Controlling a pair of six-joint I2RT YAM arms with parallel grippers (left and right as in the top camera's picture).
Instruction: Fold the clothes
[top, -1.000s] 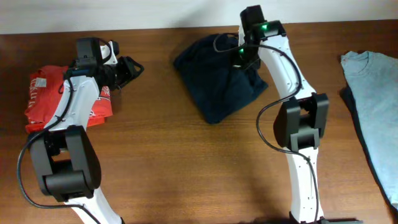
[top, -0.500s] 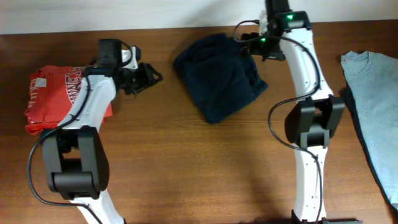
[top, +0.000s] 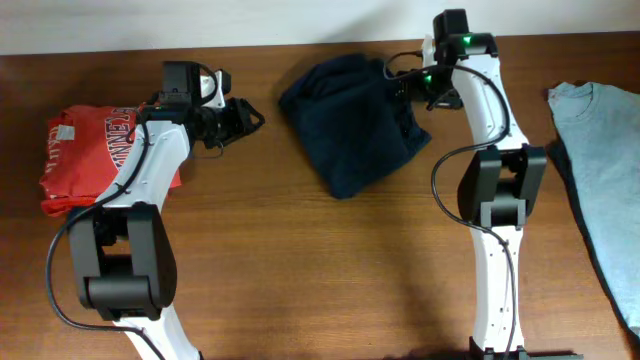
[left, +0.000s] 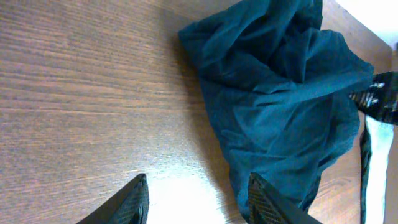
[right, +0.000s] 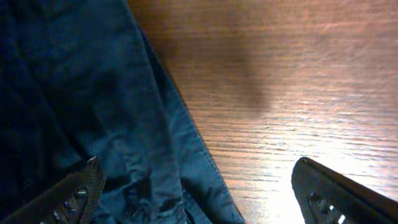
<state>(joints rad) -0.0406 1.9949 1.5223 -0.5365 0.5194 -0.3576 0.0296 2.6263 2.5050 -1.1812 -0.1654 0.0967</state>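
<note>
Got a crumpled dark navy soft fabric garment (top: 352, 125) bunched in a wrinkly, lumpy heap at the back-middle of the brown wood-grain table (top: 300, 260). Left gripper (left: 196, 200) just beside its left edge, parted over bare wood, nothing in it. Right gripper (right: 205, 199) at the right edge, spread wide and empty, one finger over creased cloth. Folded red shirt with white lettering (top: 85, 150) far left, flat pale grey-blue T-shirt (top: 600, 150) far right.
</note>
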